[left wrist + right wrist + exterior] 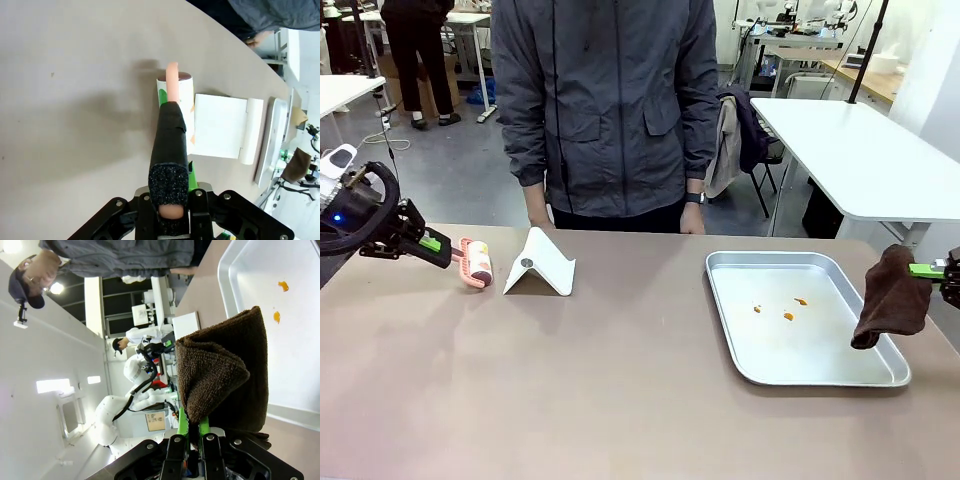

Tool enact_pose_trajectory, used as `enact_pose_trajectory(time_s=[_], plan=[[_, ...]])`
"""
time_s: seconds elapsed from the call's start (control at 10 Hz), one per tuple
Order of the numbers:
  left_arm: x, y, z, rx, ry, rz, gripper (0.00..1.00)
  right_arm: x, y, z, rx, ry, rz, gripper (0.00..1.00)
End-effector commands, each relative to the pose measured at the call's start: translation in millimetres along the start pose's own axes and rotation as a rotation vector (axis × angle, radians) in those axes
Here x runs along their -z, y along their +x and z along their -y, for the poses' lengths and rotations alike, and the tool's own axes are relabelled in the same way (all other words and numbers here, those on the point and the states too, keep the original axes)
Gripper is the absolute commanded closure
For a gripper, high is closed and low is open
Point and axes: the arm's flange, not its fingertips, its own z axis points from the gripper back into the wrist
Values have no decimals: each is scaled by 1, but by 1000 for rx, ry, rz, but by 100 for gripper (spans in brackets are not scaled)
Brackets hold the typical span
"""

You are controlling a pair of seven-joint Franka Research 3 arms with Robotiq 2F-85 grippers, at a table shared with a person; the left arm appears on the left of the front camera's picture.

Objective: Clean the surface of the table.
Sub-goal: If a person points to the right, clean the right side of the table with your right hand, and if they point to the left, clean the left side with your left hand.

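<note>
Table [570, 390] across the foreground, right gripper [925, 270] pinching a brown cloth [892, 308] over the right edge of the tray [820, 345] — orange crumbs [788, 315] inside, left gripper [438, 243] clamped on the handle of a roller [478, 264], white stand [542, 265] beside it, person [605, 100] at far edge.

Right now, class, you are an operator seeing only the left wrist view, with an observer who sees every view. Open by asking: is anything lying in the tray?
Observer: Yes, three small orange bits lie on the floor of the metal tray; your view meets it edge-on.
Operator: What is the right gripper doing?
Observer: The right gripper is shut on a brown cloth that hangs over the tray's right side.
Operator: Where is the person?
Observer: The person stands at the table, on its far side, both hands at that edge.
</note>
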Motion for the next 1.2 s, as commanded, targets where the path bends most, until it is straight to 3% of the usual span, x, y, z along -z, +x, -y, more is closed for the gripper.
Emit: enact_pose_trajectory(time_s=[0.0,0.2,0.4,0.8,1.1], plan=[[-24,-27,-2,40,-96,-11,79,0,0,-6,19,-6,9,100],[-91,-64,17,185,-336,26,79,0,0,-6,19,-6,9,100],[-134,-102,15,280,-418,31,79,0,0,-6,19,-6,9,100],[-183,-163,-52,277,-610,8,79,0,0,-6,19,-6,9,100],[-173,-174,-99,204,-702,-26,79,0,0,-6,19,-6,9,100]])
